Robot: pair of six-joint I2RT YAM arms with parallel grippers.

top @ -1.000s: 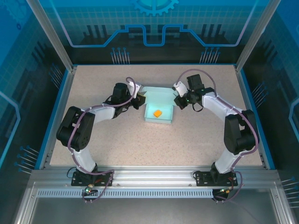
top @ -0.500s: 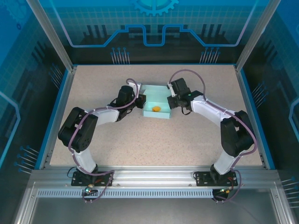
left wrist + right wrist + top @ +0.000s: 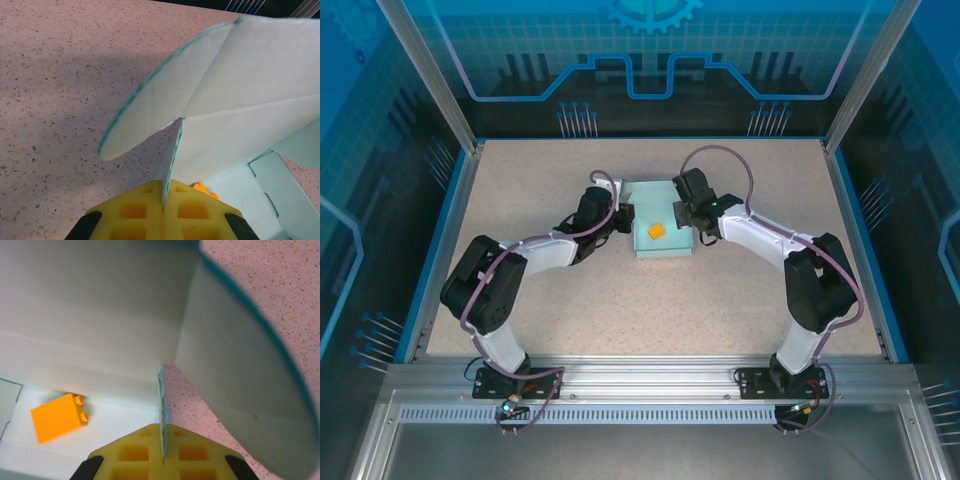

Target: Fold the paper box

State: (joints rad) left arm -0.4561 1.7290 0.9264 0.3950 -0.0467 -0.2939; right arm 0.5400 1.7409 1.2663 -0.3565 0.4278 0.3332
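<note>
Up close, fingers (image 3: pixel 131 216) pinch paper box (image 3: pixel 240 75) walls — overhead, orange block (image 3: pixel 657 231) inside.

**One high overview, two close wrist views meeting at the box**

The top external camera sits high behind the arm bases (image 3: pixel 515 378). It looks down and forward over the whole table (image 3: pixel 620 300), far enough back to take in both arms.

The left wrist camera rides just behind the left tool (image 3: pixel 164 192) and looks along its yellow fingers, very close and low over the table. The right wrist camera looks the same way past the right tool (image 3: pixel 162 432).

The two wrist views face the paper box (image 3: pixel 665 248) from opposite sides. All three views share the box and the orange building brick (image 3: pixel 57 417).
</note>
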